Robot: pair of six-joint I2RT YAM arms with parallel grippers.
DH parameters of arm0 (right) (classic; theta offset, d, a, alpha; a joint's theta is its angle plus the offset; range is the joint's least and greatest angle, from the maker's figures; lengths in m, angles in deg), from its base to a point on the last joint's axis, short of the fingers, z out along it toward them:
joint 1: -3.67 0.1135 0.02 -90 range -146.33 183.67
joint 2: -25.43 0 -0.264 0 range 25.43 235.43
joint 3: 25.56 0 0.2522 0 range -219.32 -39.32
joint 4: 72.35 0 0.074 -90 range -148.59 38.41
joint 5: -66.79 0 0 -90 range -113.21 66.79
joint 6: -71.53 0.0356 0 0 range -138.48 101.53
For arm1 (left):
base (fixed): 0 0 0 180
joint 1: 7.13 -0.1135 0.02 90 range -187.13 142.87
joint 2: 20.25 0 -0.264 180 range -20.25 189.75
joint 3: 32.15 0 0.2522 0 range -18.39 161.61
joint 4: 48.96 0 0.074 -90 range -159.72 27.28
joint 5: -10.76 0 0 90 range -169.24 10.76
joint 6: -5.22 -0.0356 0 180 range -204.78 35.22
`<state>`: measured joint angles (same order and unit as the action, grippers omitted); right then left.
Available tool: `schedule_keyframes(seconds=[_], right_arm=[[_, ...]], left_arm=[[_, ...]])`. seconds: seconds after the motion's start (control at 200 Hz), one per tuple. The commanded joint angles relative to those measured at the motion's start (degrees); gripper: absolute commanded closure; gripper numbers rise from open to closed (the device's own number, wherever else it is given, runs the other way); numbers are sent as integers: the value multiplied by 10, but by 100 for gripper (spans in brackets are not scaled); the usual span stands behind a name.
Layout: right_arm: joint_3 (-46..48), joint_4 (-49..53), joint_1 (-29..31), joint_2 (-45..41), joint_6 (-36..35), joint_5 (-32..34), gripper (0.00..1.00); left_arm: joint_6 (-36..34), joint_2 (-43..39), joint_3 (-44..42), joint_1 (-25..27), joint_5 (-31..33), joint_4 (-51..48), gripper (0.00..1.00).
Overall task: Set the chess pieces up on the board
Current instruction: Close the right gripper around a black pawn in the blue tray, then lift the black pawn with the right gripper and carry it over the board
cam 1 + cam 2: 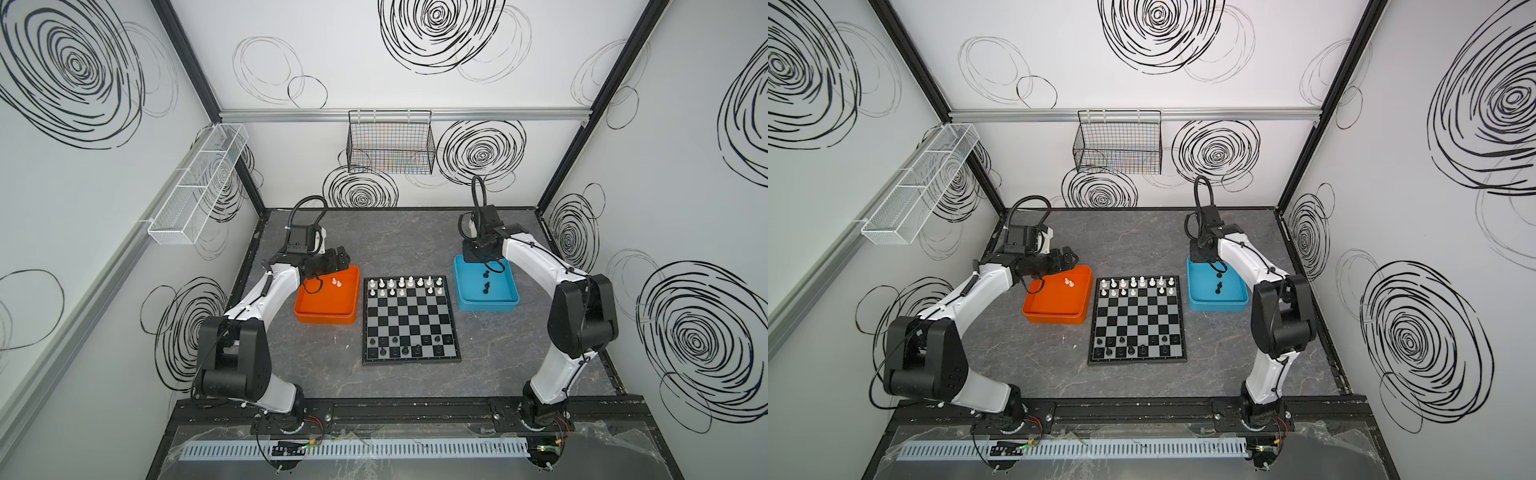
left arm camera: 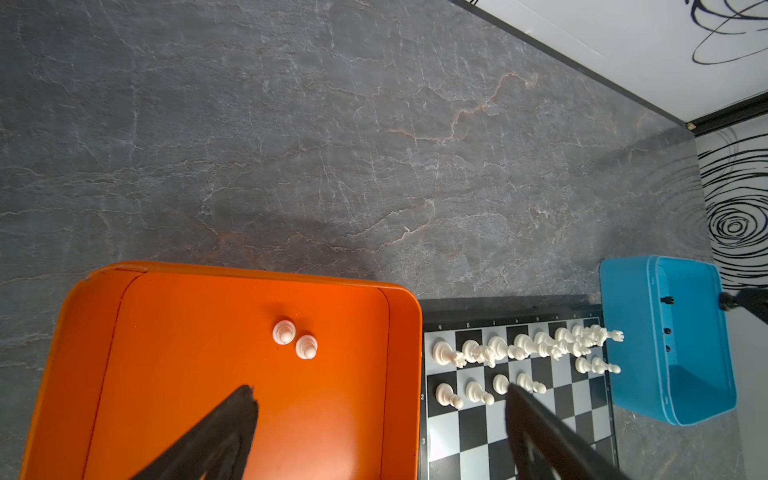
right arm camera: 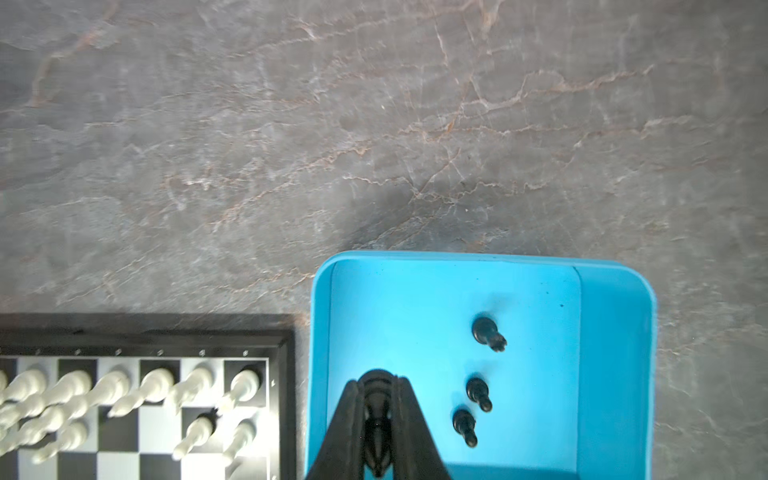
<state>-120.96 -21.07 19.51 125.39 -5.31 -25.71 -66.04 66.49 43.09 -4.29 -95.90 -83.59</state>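
Observation:
The board (image 1: 409, 320) (image 1: 1136, 320) lies at the table's middle. White chess pieces (image 1: 401, 283) fill much of its two far rows, and black ones (image 1: 405, 351) stand on its two near rows. Two white pawns (image 2: 284, 331) stand in the orange tray (image 1: 328, 309) left of the board. My left gripper (image 2: 379, 390) hangs open above that tray's far edge, with nothing between its fingers. Three loose black pieces (image 3: 478, 392) lie in the blue tray (image 3: 415, 299) right of the board. Above that tray my right gripper (image 3: 377, 384) is shut on a black chess piece (image 3: 376, 415), which is hidden in both top views.
The grey stone table (image 1: 395, 232) is boxed in by white patterned walls on three sides. A black wire basket (image 1: 390, 145) hangs on the back wall and a white mesh basket (image 1: 199, 183) on the left wall. Both arm bases sit at the front rail.

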Motion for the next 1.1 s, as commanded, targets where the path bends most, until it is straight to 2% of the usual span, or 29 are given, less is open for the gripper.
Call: schedule_keyframes(seconds=[0.0, 0.18, 0.36, 0.615, 0.715, 1.096], right_arm=[[24, 59, 54, -49, -8, 24, 86], [81, 67, 163, -130, 38, 17, 86], [169, 36, 282, -203, 122, 9, 86], [269, -21, 417, -232, 239, 29, 86], [284, -26, 444, -224, 258, 48, 86], [334, -66, 445, -223, 278, 34, 86]], left_arm=[[4, 6, -6, -1, -2, 18, 4], [0, -4, -9, 17, 16, 21, 4], [-2, -29, -21, 30, 37, 36, 4], [-6, -31, -23, 42, 55, 32, 4], [-7, -32, -23, 47, 63, 31, 4], [-8, -28, -23, 53, 69, 27, 4]])
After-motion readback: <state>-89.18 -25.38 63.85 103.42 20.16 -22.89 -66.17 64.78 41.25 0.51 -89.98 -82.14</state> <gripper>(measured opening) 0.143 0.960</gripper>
